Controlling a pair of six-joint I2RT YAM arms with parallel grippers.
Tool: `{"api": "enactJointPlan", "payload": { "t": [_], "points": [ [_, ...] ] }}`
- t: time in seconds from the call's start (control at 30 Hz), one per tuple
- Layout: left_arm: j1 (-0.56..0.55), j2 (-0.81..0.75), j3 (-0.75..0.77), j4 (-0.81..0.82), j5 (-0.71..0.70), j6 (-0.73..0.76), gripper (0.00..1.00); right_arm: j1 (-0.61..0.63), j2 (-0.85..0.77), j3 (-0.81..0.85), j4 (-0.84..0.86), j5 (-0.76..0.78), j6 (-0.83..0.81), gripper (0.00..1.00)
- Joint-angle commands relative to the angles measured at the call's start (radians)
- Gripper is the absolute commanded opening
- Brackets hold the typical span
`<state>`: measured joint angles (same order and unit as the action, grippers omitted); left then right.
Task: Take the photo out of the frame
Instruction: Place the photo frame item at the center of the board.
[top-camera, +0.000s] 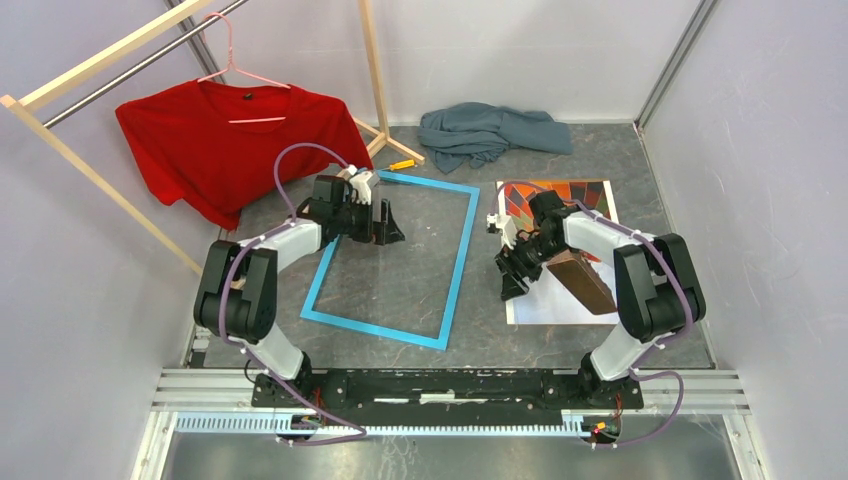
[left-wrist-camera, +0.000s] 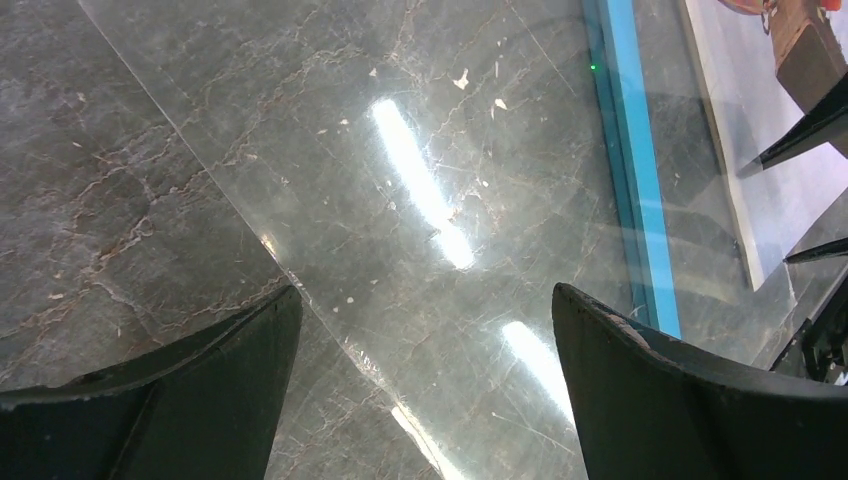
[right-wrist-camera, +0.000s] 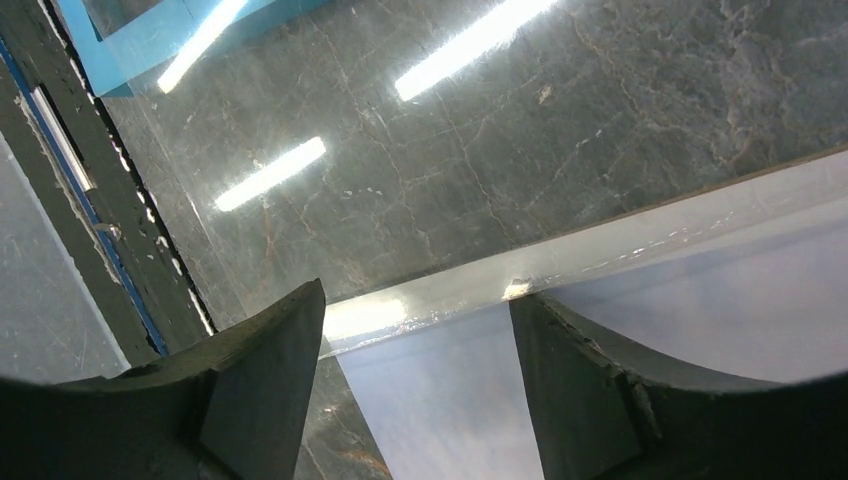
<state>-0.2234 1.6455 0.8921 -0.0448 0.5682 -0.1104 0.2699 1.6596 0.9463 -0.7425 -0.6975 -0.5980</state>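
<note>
- The photo is seen lying flat on the table to the right of the frame, apart from it, with a strip of bare table between; the removal is judged done or nearly so
- The frame is laid flat at the centre, and a glass pane seems to be left in it, since ceiling lights are mirrored there
- The left gripper is held above the frame's far left part, its fingers spread wide with nothing between them
- The right gripper is held over the photo's left edge, its fingers apart and clamped on nothing; in the wrist view the edge is seen running beneath the gap
- A crease or scuff could be caused if the right fingers were closed on that edge, since little can be gripped on a print lying flush
- The photo could be dragged back towards the frame if it were caught by the fingertips or by the right arm held over it
- The pane could be scratched, cracked or slid if it were pressed by the left fingers
- No brand, label or writing can be read anywhere; the red T-shirt at the back is plain as far as can be told
</note>
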Motion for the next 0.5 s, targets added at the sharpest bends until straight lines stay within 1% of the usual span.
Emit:
{"api": "enactJointPlan", "payload": {
  "t": [0.0, 0.17, 0.3, 0.47],
  "points": [
    [0.012, -0.033, -0.016, 0.019, 0.039, -0.027, 1.00, 0.020, 0.032, 0.017, 0.021, 0.013, 0.000, 0.75],
    [0.031, -0.012, -0.029, 0.023, 0.010, -0.032, 1.00, 0.022, 0.033, 0.012, 0.028, 0.016, 0.002, 0.75],
    [0.050, 0.003, -0.031, 0.036, 0.040, -0.050, 1.00, 0.022, 0.031, 0.014, 0.032, 0.014, 0.003, 0.76],
    [0.061, -0.015, -0.044, 0.042, 0.041, -0.056, 1.00, 0.033, 0.040, 0.020, 0.031, 0.012, -0.001, 0.75]
  ]
}}
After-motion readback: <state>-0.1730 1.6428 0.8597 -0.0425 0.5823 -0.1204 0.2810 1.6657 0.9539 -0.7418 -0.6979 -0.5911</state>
